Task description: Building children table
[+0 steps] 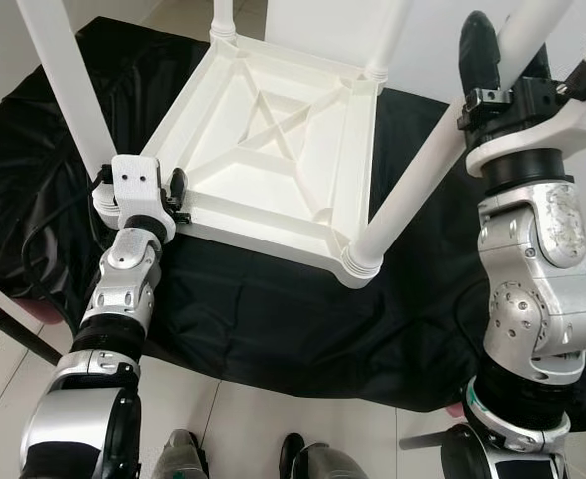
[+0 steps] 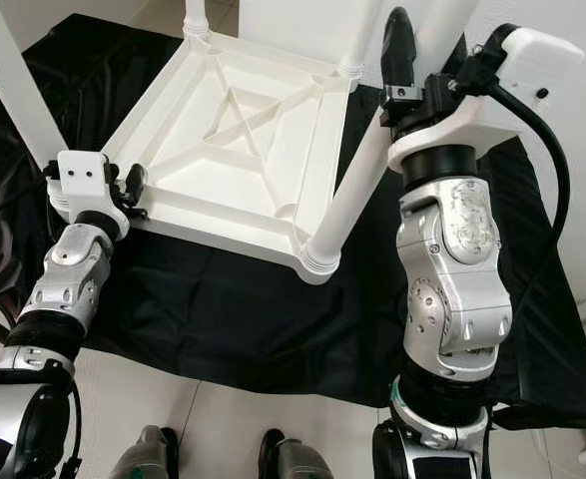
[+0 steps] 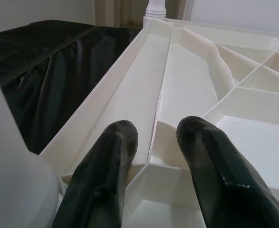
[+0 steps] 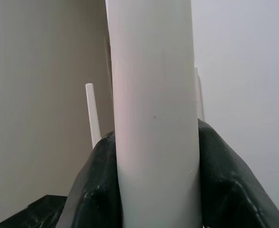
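A white children's table (image 1: 263, 130) lies upside down on a black cloth, its ribbed underside facing up and its legs standing upright from the corners. My left gripper (image 1: 173, 190) is at the near-left corner, open over the table's ribbed underside, its fingers apart. My right gripper (image 2: 422, 70) is raised high and shut on the near-right leg (image 1: 412, 190). In the right wrist view that white leg (image 4: 153, 118) is squeezed between the two black fingers (image 4: 99, 190). The leg's foot sits in the near-right corner socket (image 1: 360, 264).
The black cloth (image 1: 273, 309) covers a raised work table under the children's table, with pale tiles (image 1: 273, 429) at its near edge. The near-left leg (image 1: 68, 80) rises beside my left arm. A dark bar (image 1: 13, 329) lies at the left. My feet (image 2: 273, 454) stand at the bottom.
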